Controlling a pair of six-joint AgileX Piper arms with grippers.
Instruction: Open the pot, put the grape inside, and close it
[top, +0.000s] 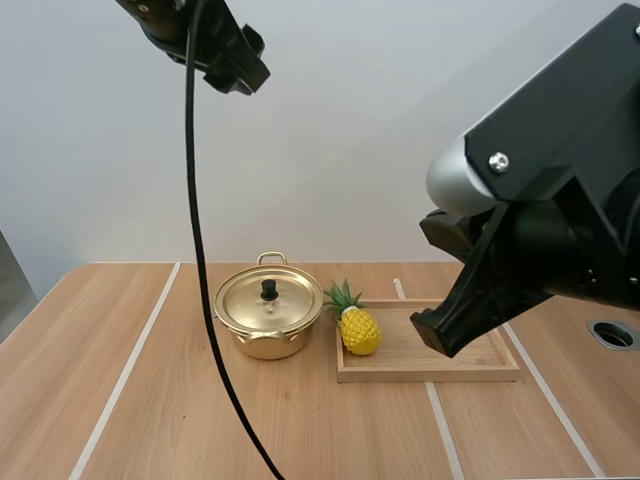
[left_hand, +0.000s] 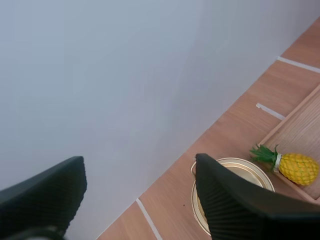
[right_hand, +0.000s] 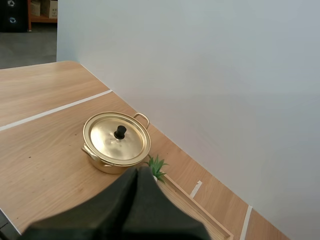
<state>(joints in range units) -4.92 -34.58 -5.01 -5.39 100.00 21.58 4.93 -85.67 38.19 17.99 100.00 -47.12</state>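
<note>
A gold pot (top: 268, 318) stands on the wooden table with its lid (top: 268, 300) on, black knob up. Right of it lies a yellow toy pineapple (top: 358, 328) with green leaves, at the left end of a wooden tray (top: 430, 375); I see no grapes. My left gripper (top: 238, 68) hangs high above the table, open and holding nothing (left_hand: 139, 165), with the pot (left_hand: 235, 167) and pineapple (left_hand: 297, 168) far below it. My right gripper (top: 440, 335) is raised over the tray, its fingers together as one wedge (right_hand: 140, 172), with the pot (right_hand: 116, 140) and the pineapple's leaves (right_hand: 157, 165) beyond its tip.
White tape lines (top: 130, 370) run front to back across the table. A round cable hole (top: 612, 334) sits near the table's right edge. A plain white wall stands behind the table. Bare wood lies left of the pot and in front of the tray.
</note>
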